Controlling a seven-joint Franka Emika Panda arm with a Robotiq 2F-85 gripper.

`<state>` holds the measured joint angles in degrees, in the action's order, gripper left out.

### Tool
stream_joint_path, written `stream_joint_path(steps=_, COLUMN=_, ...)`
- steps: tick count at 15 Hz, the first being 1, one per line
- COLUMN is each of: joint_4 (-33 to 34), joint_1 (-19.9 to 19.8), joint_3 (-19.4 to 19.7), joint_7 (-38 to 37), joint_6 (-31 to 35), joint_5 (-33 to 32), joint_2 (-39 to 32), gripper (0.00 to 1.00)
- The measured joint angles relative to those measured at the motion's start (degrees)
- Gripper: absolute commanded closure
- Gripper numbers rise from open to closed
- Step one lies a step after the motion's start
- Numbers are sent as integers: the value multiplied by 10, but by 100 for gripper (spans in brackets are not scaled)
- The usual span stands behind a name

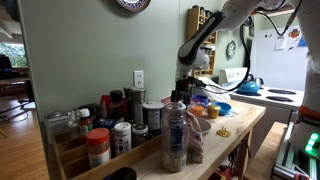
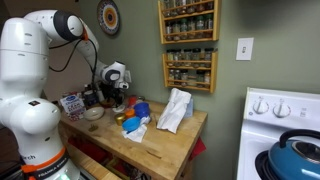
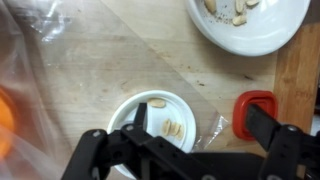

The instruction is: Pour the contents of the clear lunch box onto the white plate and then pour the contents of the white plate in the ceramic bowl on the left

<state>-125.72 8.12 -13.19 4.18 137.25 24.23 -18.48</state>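
In the wrist view a large white plate (image 3: pixel 262 28) with several nut pieces lies at the top right. A smaller round white dish (image 3: pixel 172 105) with a few nut pieces lies right below my gripper (image 3: pixel 200 125). A small red-rimmed container (image 3: pixel 252 108) stands to its right. My gripper is open and empty, with one finger over the small dish and the other over the red container. I cannot tell which item is the clear lunch box. The gripper hangs over the wooden counter in both exterior views (image 1: pixel 186 88) (image 2: pixel 112 92).
Crinkled clear plastic (image 3: pixel 40 80) covers the left of the wooden counter (image 3: pixel 120 50). An orange thing (image 3: pixel 4 110) sits at the left edge. Blue dishes (image 2: pixel 140 108), a white bag (image 2: pixel 175 110), spice jars (image 1: pixel 110 135) and a stove (image 2: pixel 285 120) show in the exterior views.
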Motion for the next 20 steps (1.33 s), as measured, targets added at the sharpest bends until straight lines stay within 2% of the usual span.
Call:
stream_joint_path(steps=7, joint_4=-58, joint_1=-21, joint_3=0, joint_7=17, joint_6=26, joint_5=66, joint_2=30, gripper=0)
stream_joint_path(steps=8, joint_4=-62, joint_1=-22, joint_3=1, joint_7=15, joint_6=34, joint_5=74, joint_2=30, gripper=10)
stream_joint_path(steps=9, joint_4=-65, joint_1=-23, joint_3=2, joint_7=11, joint_6=44, joint_5=82, joint_2=30, gripper=10)
stream_joint_path(steps=10, joint_4=-67, joint_1=-23, joint_3=4, joint_7=3, joint_6=53, joint_5=84, joint_2=30, gripper=15)
stream_joint_path(steps=11, joint_4=-69, joint_1=-23, joint_3=6, joint_7=-8, joint_6=58, joint_5=84, joint_2=30, gripper=7)
stream_joint_path(steps=14, joint_4=-70, joint_1=-23, joint_3=11, joint_7=-37, joint_6=63, joint_5=84, joint_2=27, gripper=9)
stream_joint_path(steps=20, joint_4=-70, joint_1=-23, joint_3=16, joint_7=-79, joint_6=63, joint_5=81, joint_2=21, gripper=38)
